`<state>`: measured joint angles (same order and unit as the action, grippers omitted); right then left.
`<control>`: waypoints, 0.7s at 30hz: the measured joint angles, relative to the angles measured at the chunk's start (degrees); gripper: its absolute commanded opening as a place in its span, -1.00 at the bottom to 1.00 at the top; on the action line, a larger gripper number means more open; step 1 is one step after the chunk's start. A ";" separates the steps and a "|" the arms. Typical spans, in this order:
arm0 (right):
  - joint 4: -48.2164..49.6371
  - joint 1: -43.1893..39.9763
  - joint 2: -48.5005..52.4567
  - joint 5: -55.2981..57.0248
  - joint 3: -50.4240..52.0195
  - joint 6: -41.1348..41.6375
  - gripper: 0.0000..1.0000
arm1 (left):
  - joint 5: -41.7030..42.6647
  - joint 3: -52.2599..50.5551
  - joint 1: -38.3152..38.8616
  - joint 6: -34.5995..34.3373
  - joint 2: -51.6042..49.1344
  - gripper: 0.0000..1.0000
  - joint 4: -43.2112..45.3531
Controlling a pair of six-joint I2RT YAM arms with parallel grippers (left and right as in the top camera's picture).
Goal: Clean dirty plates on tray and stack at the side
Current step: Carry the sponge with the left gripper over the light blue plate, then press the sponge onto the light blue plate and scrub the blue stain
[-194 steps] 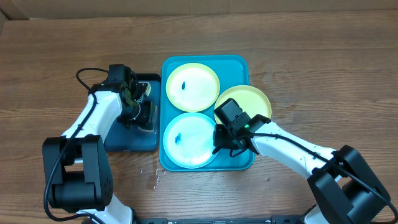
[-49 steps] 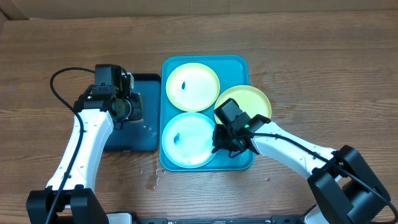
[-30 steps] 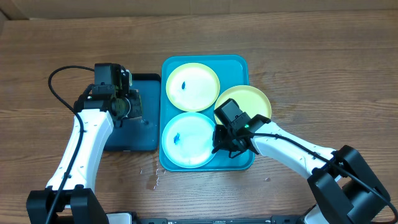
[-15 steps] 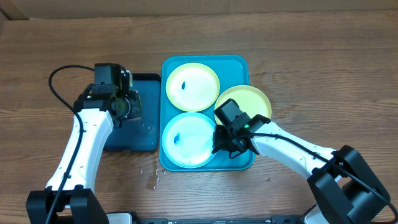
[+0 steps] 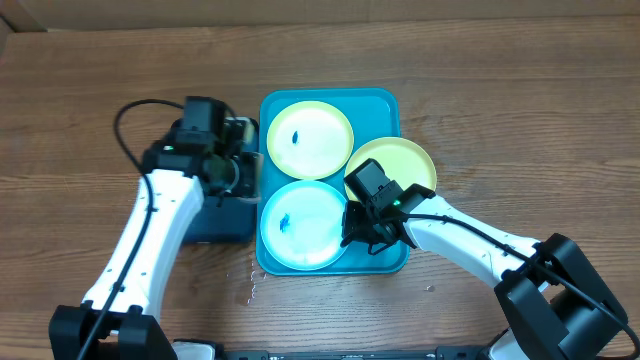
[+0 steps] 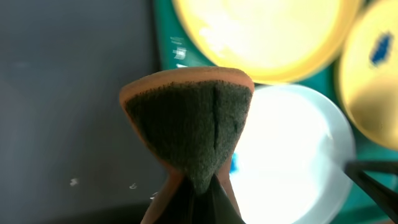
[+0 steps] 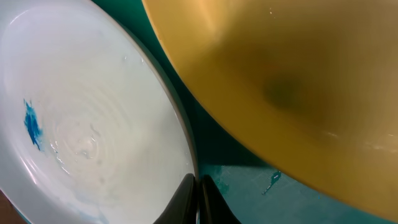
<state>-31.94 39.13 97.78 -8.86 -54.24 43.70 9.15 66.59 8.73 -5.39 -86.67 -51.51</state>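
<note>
While overhead hides its fingers under the wrist, the left gripper (image 5: 240, 178) hangs beside the turquoise tray (image 5: 330, 95). Left wrist: it pinches a sponge (image 6: 189, 118). Right wrist: the right gripper (image 7: 198, 199), tips in view, nips the rim of the near plate (image 7: 93, 124), which lies in the tray.

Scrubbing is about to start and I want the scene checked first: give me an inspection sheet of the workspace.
Surface: wooden table; water droplets by the tray's near left corner.
Job's things: turquoise tray holds the far plate and the near plate, each with a blue smudge. The third plate lies across the tray's right rim, a blue smudge on it.
Clutter: navy tray left of the turquoise one.
Grippers: left gripper shut on a sponge, above the navy tray's right edge. The right gripper appears shut on the near plate's right rim.
Cables: black cable loops beside the left arm.
Surroundings: nothing seen.
</note>
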 measured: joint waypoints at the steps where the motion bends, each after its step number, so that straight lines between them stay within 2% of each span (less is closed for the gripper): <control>1: 0.00 0.00 0.00 0.00 0.00 0.00 -0.92 | 0.17 0.00 1.07 0.00 0.00 -0.92 -0.13; 10: 0.02 0.02 0.00 -0.04 0.00 0.02 -0.92 | 0.26 -0.68 7.63 -0.28 -2.19 -0.92 0.44; 21: 0.00 0.00 0.00 -0.11 0.00 0.00 -0.92 | 0.07 -0.92 8.55 0.28 -10.45 -0.91 0.00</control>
<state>-31.94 39.13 97.78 -8.97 -54.24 43.70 9.21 65.67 17.28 -5.10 -97.12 -51.51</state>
